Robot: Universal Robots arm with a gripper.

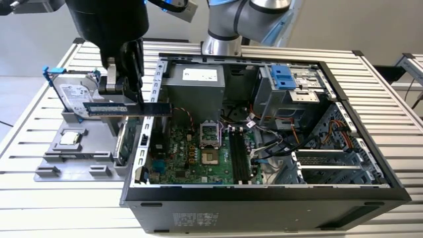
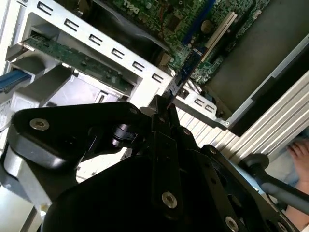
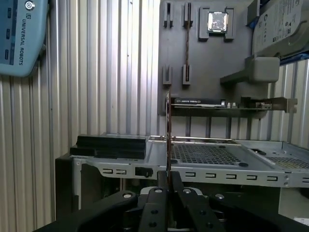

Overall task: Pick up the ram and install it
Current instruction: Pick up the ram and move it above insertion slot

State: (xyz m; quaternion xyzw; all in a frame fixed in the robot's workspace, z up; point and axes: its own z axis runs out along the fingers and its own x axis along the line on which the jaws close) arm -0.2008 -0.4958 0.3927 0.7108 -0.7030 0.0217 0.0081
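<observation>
The gripper hangs over the exterior view's left side of the open computer case, its fingers clamped on the ram. The stick is held level and on edge in the air. One end is over the gray tray beside the case, and the other reaches across the case's side wall towards the inside. The ram sits well above the motherboard and well apart from the dark memory slots on it, so it is not seated. In the first wrist view the ram shows edge-on as a thin upright line rising from between the two black fingers, which press on it from either side, with the gripper just short of the case's perforated metal rim. In the second wrist view the gripper pinches the same thin edge above the case frame. On the tray stand a hard drive in a blue frame and a small square processor chip. A green card stands upright at the tray's edge nearest the case. Everything rests on a slatted metal table.
</observation>
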